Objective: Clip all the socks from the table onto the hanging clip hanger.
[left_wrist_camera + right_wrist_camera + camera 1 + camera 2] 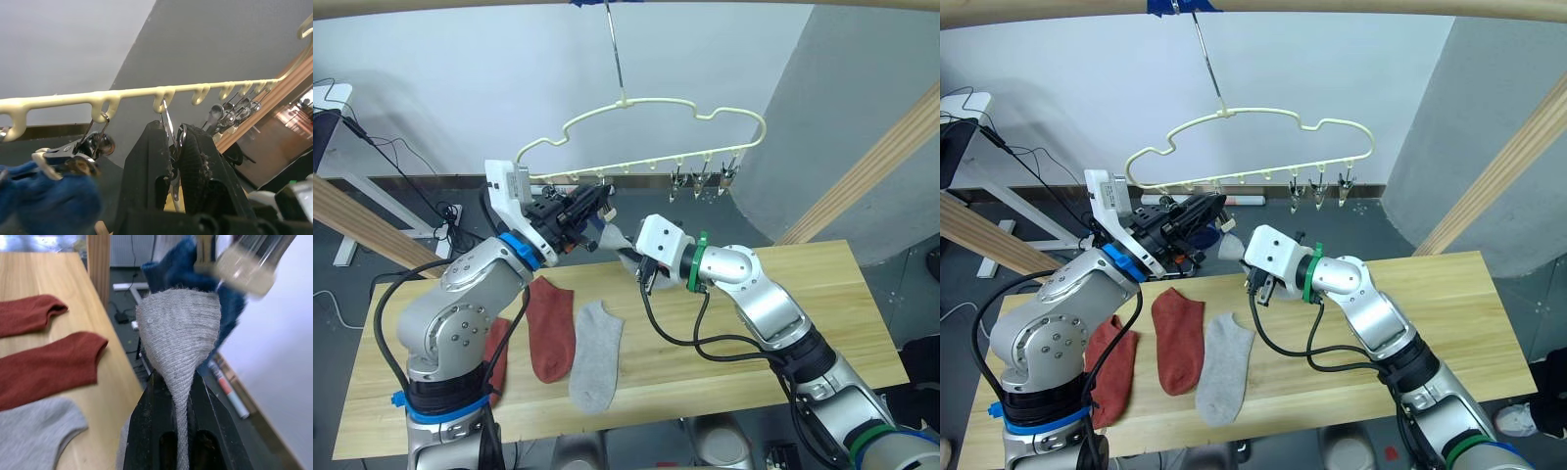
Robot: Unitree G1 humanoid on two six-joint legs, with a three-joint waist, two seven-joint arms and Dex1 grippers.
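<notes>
My right pincer is closed on a grey sock, pinched so the knit bunches into a soft fan above the fingers; it is light and limp, so I judge the open edge is the part to feed in. My left pincer squeezes a silver clip on the clip hanger. A blue sock already hangs just beside it and may crowd the gap. Two red socks and another grey sock lie on the counter.
</notes>
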